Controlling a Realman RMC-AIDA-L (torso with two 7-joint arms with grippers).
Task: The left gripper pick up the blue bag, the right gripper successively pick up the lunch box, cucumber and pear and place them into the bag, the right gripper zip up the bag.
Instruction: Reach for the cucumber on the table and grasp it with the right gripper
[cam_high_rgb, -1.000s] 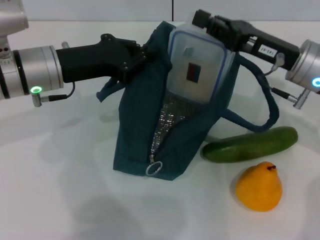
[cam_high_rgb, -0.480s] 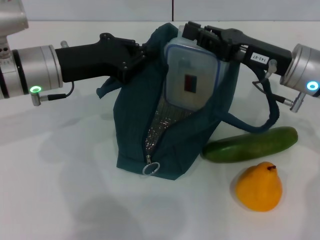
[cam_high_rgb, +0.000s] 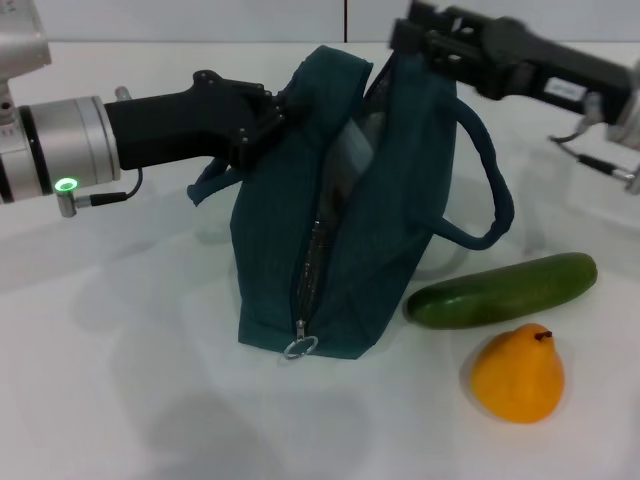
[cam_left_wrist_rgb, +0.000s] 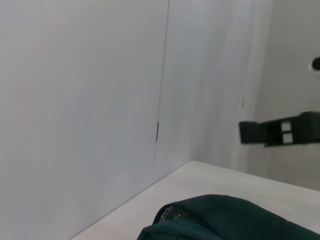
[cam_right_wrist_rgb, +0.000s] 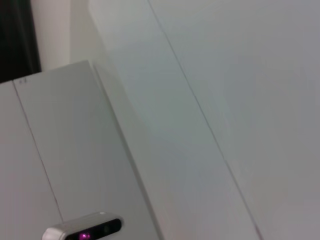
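Note:
The blue bag (cam_high_rgb: 385, 220) stands upright on the white table, its zip open down the front. My left gripper (cam_high_rgb: 272, 106) is shut on the bag's upper left edge and holds it up. Only a pale sliver of the lunch box (cam_high_rgb: 347, 160) shows inside the opening. My right gripper (cam_high_rgb: 418, 36) hovers just above the bag's top right rim with nothing visible in it. The green cucumber (cam_high_rgb: 502, 290) lies right of the bag, and the yellow pear (cam_high_rgb: 518, 373) sits in front of it. In the left wrist view the bag's top (cam_left_wrist_rgb: 225, 220) shows, with the right arm (cam_left_wrist_rgb: 280, 132) beyond.
The bag's strap (cam_high_rgb: 492, 190) loops out to the right above the cucumber. A metal zip ring (cam_high_rgb: 297, 347) hangs at the bag's bottom front. The white table (cam_high_rgb: 130, 380) spreads to the front left. The right wrist view shows walls and a camera at the bottom.
The lunch box has sunk from the bag's mouth down inside it. My right gripper has let it go and risen to the right. The bag's sides have closed in around the box.

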